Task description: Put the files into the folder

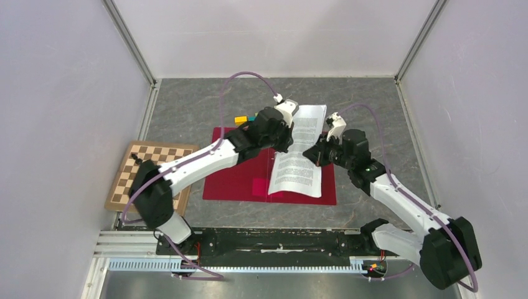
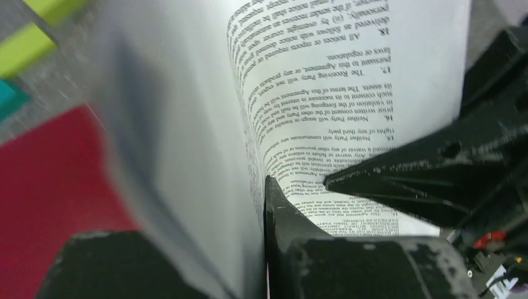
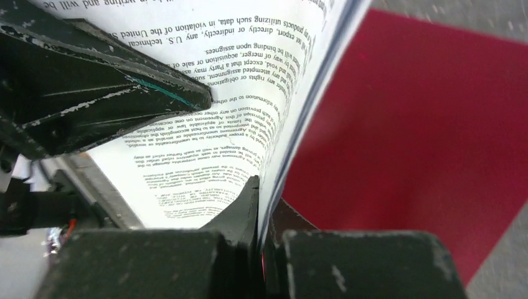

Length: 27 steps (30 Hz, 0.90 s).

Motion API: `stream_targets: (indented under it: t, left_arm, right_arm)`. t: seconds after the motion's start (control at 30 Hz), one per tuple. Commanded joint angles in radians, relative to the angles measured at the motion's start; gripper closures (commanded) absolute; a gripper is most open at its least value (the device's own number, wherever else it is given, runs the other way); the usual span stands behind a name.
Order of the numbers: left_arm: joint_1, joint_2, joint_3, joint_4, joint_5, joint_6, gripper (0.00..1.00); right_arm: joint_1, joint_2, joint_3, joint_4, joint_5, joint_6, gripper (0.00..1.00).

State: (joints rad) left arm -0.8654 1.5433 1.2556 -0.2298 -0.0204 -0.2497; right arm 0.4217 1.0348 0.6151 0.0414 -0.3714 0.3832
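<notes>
The files [image 1: 299,156], white printed sheets, hang lifted and curved over the right half of the red folder [image 1: 240,177], which lies flat on the table. My left gripper [image 1: 283,134] is shut on the sheets' left edge and my right gripper [image 1: 320,152] is shut on their right edge. In the left wrist view the gripper [image 2: 263,205] pinches the files [image 2: 348,81], with the folder [image 2: 50,168] below. In the right wrist view the gripper [image 3: 260,199] pinches the files [image 3: 205,124] above the folder [image 3: 429,131].
A wooden chessboard [image 1: 146,174] lies left of the folder. Small coloured blocks [image 1: 244,118] sit just behind the folder; they show in the left wrist view [image 2: 25,47] too. Grey walls enclose the table on three sides.
</notes>
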Motion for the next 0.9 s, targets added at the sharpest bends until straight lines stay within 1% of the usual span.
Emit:
stream_targets:
  t: [0.0,0.13,0.17,0.23,0.33,0.43,0.5,0.7,0.87]
  left_arm:
    - [-0.003,0.141,0.122,-0.096,-0.102,-0.152,0.91]
    - [-0.001,0.254,0.162,-0.108,-0.127,-0.188,0.90]
    - [-0.001,0.276,0.171,-0.117,-0.137,-0.193,0.86]
    - [-0.001,0.321,0.190,-0.138,-0.166,-0.201,0.83]
    - [-0.001,0.352,0.185,-0.128,-0.184,-0.204,0.73]
    - [-0.001,0.359,0.181,-0.123,-0.190,-0.199,0.68]
    - [0.000,0.357,0.177,-0.116,-0.191,-0.193,0.61]
    - [0.002,0.336,0.172,-0.127,-0.209,-0.170,0.57]
    - [0.002,0.277,0.156,-0.144,-0.232,-0.151,0.55]
  right_arm:
    - [-0.004,0.093,-0.021,-0.025,0.119,-0.003,1.00]
    - [-0.018,0.183,-0.040,-0.027,0.198,-0.036,1.00]
    - [-0.025,0.203,-0.043,-0.028,0.217,-0.045,1.00]
    - [-0.038,0.236,-0.050,-0.012,0.220,-0.057,1.00]
    - [-0.040,0.283,-0.057,0.020,0.217,-0.067,1.00]
    - [-0.041,0.321,-0.050,0.035,0.222,-0.088,1.00]
    - [-0.043,0.337,-0.039,0.029,0.252,-0.108,1.00]
    - [-0.043,0.377,-0.005,-0.012,0.319,-0.189,1.00]
    - [-0.042,0.388,0.004,-0.031,0.361,-0.249,1.00]
